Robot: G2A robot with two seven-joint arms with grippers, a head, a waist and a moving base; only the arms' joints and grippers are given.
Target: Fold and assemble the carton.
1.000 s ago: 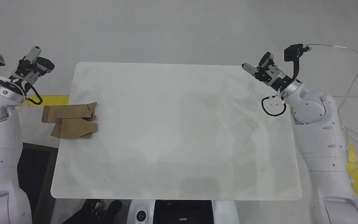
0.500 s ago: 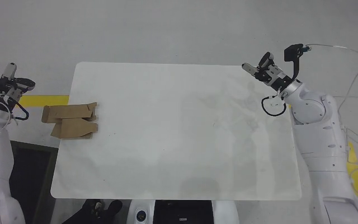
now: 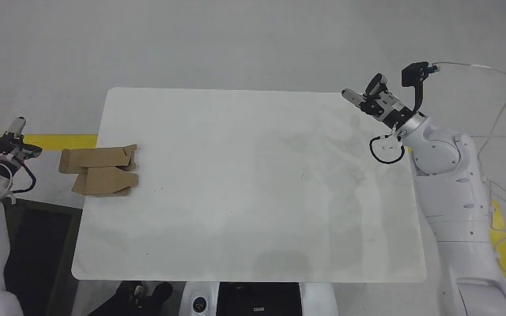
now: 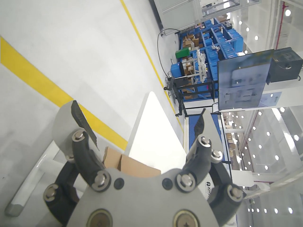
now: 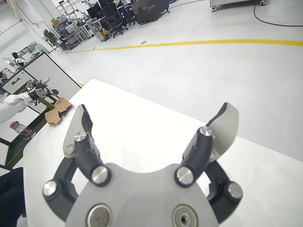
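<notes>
A flat, unfolded brown carton (image 3: 99, 171) lies at the left edge of the white table (image 3: 253, 197), partly hanging over that edge. It shows again as a brown corner (image 4: 127, 164) behind my left gripper, and far off (image 5: 58, 111) across the table from my right one. My left gripper (image 3: 14, 130) hangs off the table to the left of the carton, open and empty (image 4: 139, 124). My right gripper (image 3: 362, 93) stands over the table's far right corner, open with nothing between its fingers (image 5: 153, 116).
A dark green stand (image 5: 21, 140) with a pink-capped bottle (image 5: 20, 128) stands beside the table's left side. Most of the table top between the carton and the right gripper is bare.
My left arm has drawn back to the left and toward the near side, away from the table. The right arm and the carton have not moved.
</notes>
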